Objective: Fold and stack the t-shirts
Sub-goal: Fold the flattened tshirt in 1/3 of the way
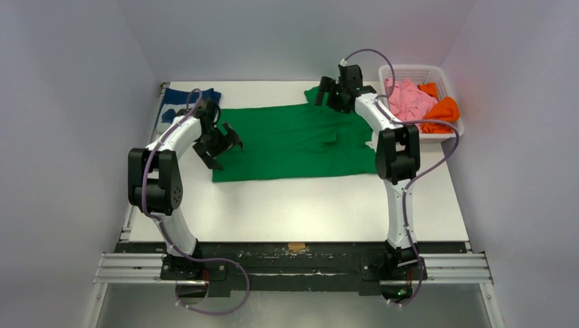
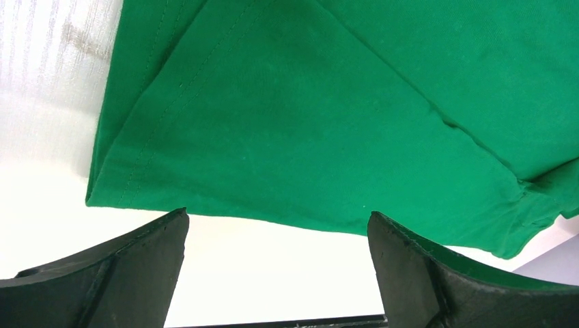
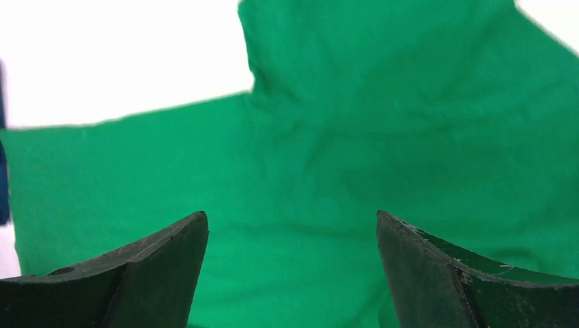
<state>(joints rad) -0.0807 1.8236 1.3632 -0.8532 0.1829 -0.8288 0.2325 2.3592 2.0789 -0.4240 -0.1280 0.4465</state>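
A bright green t-shirt [image 1: 293, 143] lies spread flat across the middle of the table, hem to the left. My left gripper [image 1: 225, 140] hovers open at the shirt's left hem; in the left wrist view the hem edge [image 2: 273, 219] lies just beyond the tips of the empty gripper [image 2: 278, 222]. My right gripper [image 1: 326, 92] stands open over the far sleeve near the back edge; the right wrist view shows green cloth [image 3: 307, 171] under its wide-apart, empty gripper [image 3: 292, 219]. A navy blue t-shirt [image 1: 188, 99] lies at the back left. Pink [image 1: 408, 99] and orange [image 1: 442, 109] t-shirts fill a basket.
The white basket [image 1: 418, 70] stands at the back right corner of the table. White walls close in on three sides. Bare white tabletop [image 1: 300, 205] stretches between the green shirt and the near edge, where both arm bases are bolted.
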